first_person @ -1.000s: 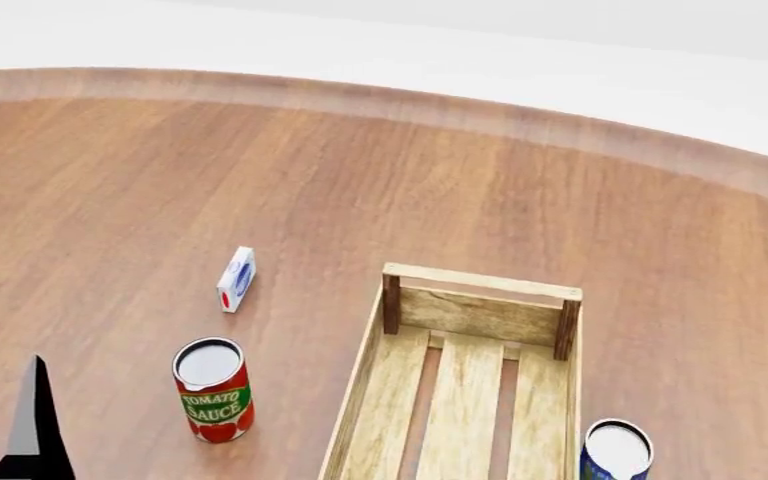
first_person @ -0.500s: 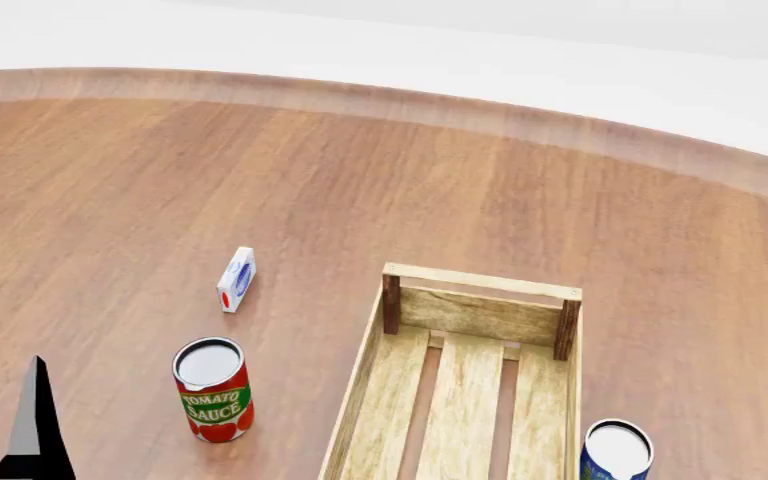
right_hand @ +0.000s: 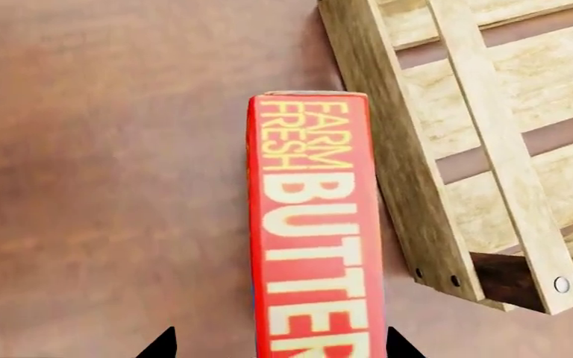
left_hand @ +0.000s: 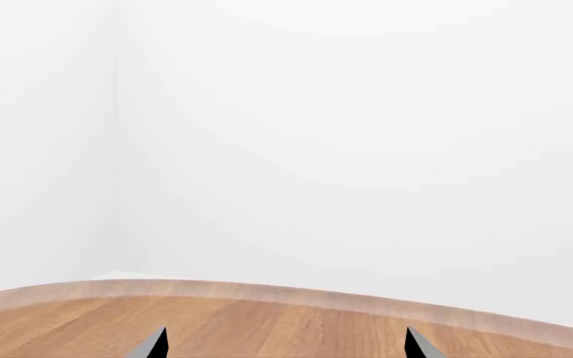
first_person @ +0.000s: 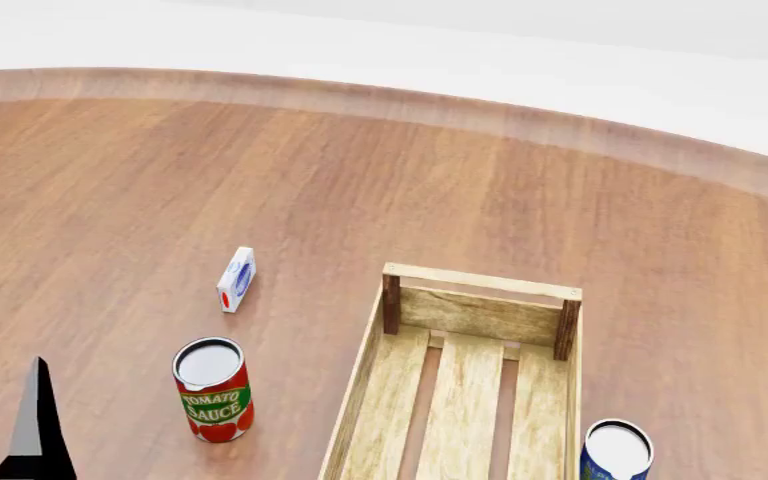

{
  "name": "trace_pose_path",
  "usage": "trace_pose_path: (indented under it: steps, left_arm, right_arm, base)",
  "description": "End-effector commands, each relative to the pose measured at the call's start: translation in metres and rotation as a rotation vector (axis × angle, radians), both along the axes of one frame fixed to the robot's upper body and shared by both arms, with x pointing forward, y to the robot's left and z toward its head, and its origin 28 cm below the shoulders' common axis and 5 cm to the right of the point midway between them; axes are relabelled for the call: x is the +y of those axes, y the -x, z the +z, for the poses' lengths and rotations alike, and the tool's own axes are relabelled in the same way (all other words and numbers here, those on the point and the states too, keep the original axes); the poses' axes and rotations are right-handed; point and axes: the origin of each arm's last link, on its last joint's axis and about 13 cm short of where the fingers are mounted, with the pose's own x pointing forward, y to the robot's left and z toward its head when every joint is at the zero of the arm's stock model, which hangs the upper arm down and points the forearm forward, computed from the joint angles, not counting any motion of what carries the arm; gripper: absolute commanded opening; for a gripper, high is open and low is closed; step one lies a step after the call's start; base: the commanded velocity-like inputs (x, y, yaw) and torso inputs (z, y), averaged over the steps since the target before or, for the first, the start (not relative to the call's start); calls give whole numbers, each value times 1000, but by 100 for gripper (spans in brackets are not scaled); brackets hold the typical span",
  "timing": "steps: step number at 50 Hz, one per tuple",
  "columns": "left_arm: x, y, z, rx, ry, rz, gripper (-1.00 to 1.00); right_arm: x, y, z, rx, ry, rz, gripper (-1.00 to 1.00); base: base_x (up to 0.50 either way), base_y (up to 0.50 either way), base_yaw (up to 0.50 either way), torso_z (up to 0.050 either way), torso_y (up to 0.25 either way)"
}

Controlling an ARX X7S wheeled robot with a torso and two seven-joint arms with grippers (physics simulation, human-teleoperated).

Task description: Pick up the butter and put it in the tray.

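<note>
In the right wrist view the butter (right_hand: 315,224), a red carton with yellow and white lettering, stands on its narrow edge on the table close beside a corner of the tray (right_hand: 406,186). My right gripper (right_hand: 280,347) is open and straddles the carton's near end, a gap showing at each dark tip. The head view shows the pale wooden tray (first_person: 381,385) at the lower middle with nothing in it; the butter and right gripper are out of that view. My left gripper (left_hand: 284,344) is open with nothing between its tips, and one left fingertip (first_person: 35,420) shows at the lower left.
A tomato sauce can (first_person: 212,390) stands left of the tray. A small white box (first_person: 236,279) lies beyond it. A blue can (first_person: 616,452) stands by the tray's right side. The table's curved far edge (first_person: 491,112) meets a white floor.
</note>
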Motion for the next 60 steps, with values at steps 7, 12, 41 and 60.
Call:
trace_pose_path:
  steps: [7, 12, 41, 60]
  left_arm:
    - [0, 0, 0, 2, -2, 0, 100]
    - [0, 0, -1, 3, -3, 0, 100]
    - [-1, -2, -5, 9, -15, 1, 100]
    - [0, -4, -9, 18, -21, 11, 100]
  right_arm:
    - [-3, -1, -1, -5, 1, -16, 100]
    - [-4, -3, 1, -13, 6, -22, 100]
    - [-7, -21, -5, -7, 15, -25, 100]
    - [-4, -22, -42, 62, -9, -24, 100]
  base:
    - [0, 0, 0, 0, 0]
    - [0, 0, 0, 0, 0]
    - [0, 0, 0, 0, 0]
    - [0, 0, 0, 0, 0]
